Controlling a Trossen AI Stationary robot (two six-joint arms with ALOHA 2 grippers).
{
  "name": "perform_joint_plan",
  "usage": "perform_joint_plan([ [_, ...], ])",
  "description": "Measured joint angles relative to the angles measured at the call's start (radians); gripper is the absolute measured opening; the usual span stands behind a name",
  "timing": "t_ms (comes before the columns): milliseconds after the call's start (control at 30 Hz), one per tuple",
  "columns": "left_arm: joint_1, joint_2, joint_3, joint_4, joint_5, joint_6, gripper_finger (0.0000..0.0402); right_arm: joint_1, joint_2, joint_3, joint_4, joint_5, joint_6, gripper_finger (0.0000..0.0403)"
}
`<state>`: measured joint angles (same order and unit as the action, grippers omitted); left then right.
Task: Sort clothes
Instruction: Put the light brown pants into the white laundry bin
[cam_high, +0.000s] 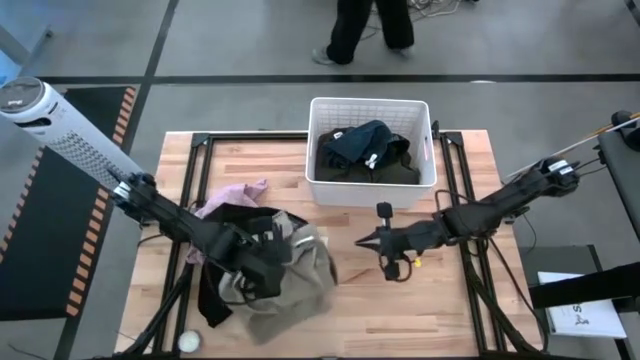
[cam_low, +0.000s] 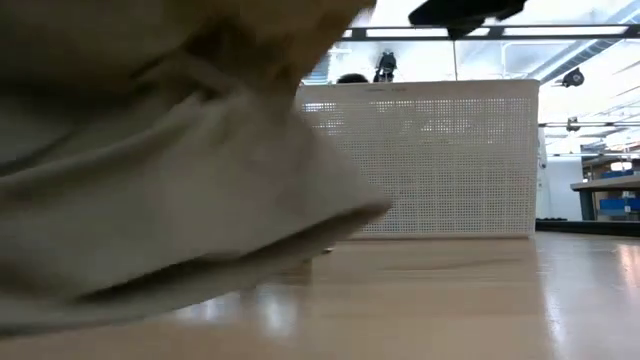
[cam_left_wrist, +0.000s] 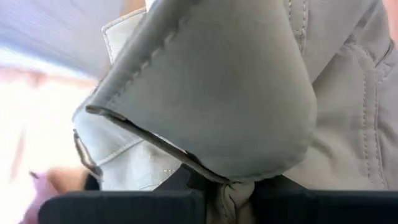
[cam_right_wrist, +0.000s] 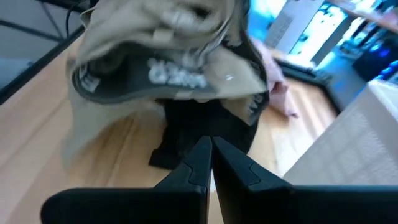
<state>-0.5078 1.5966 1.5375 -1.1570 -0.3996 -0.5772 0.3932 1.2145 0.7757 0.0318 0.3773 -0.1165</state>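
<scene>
My left gripper (cam_high: 262, 258) is shut on the beige-khaki garment (cam_high: 300, 268), which is bunched at the table's near left. A black garment (cam_high: 222, 290) lies under and beside it, and the pale pink one (cam_high: 235, 195) lies just beyond. The dark navy-blue garment (cam_high: 362, 140) and the dark olive-green one (cam_high: 385, 170) lie in the white basket (cam_high: 318, 110). My right gripper (cam_high: 362, 241) is shut and empty above mid-table. It points toward the pile, whose beige and black garments show in the right wrist view (cam_right_wrist: 168, 68). My left gripper pinches a gathered fold of the beige-khaki garment (cam_left_wrist: 233, 194) between its two fingers. The cloth bulges out beyond the fingers in several layers (cam_left_wrist: 236, 93). In the low view the garment (cam_low: 150, 200) hangs in a bulk, its lower edge close over the table.
The basket stands at the table's far middle and shows in the low view (cam_low: 430, 160). A small white round object (cam_high: 190, 342) lies at the near left corner. A white perforated cylinder (cam_high: 50, 120) stands off the table's far left. A person (cam_high: 370, 30) stands beyond the far edge.
</scene>
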Motion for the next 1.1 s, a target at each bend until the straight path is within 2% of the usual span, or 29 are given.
perform_joint_plan([
  [200,0.010,-0.057,0.131,-0.005,-0.210,0.069,0.0017,0.088,-0.045,0.000,-0.004,0.187,-0.025,0.0000],
  [367,0.043,-0.091,0.218,0.015,-0.362,0.176,0.0017,0.140,-0.071,0.000,-0.003,0.275,-0.028,0.0000],
  [467,0.092,-0.104,0.246,0.100,-0.429,0.305,0.0017,0.162,-0.076,0.000,-0.005,0.312,-0.034,0.0000],
  [533,0.139,-0.114,0.248,0.200,-0.436,0.420,0.0017,0.170,-0.077,0.000,-0.003,0.328,-0.038,0.0000],
  [600,0.192,-0.123,0.248,0.320,-0.407,0.536,0.0017,0.176,-0.077,0.000,-0.004,0.331,-0.037,0.0000],
  [800,0.377,-0.137,0.248,0.640,-0.203,0.818,0.0017,0.179,-0.076,0.000,-0.004,0.331,-0.034,0.0000],
  [1100,0.710,-0.083,0.248,0.855,0.191,0.861,0.0017,0.179,-0.076,0.000,-0.005,0.331,-0.028,0.0000],
])
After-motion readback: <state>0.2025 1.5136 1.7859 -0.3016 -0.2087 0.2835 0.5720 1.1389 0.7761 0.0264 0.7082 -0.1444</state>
